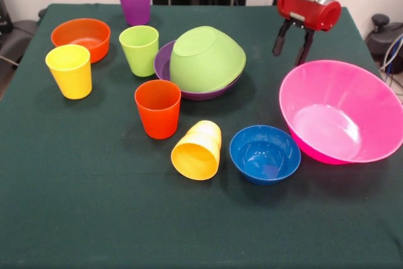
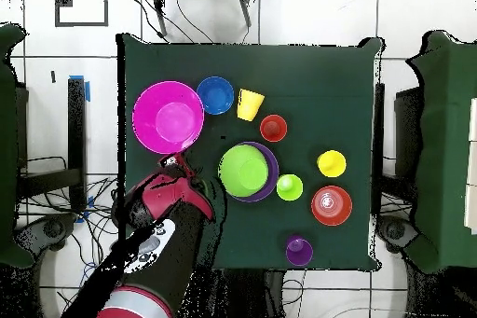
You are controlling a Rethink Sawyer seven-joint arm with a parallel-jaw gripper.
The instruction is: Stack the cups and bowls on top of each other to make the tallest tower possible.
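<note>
Cups and bowls lie scattered over a dark green desk (image 1: pixel 75 218). Hanging above the far rim of the large pink bowl (image 1: pixel 343 114), the pincer (image 1: pixel 293 45) has its 2 dark fingers (image 1: pixel 279 39) apart with nothing between them, one of them right at the rim. That pink bowl sits upright, just beside a small blue bowl (image 1: pixel 264 154), also upright. Next to the blue bowl a yellow-orange cup (image 1: pixel 197 150) lies on its side, its open mouth facing the front camera. An orange-red cup (image 1: pixel 157 108) stands upright just behind it. Near the desk's middle, a lime green bowl (image 1: pixel 206 59) rests upside down and tilted inside the purple bowl (image 1: pixel 165 61), covering most of it so only the purple rim shows. A lime green cup (image 1: pixel 139 50) stands upright right beside that pair. Farther off, a yellow cup (image 1: pixel 69 70) stands upright close to the small orange bowl (image 1: pixel 80 38), which is upright too. A purple cup (image 1: pixel 134 2) stands alone near the desk's far edge. From overhead, the red and black arm (image 2: pixel 158 240) reaches in toward the pink bowl's rim, and all 5 cups stand apart from each other, none stacked.
</note>
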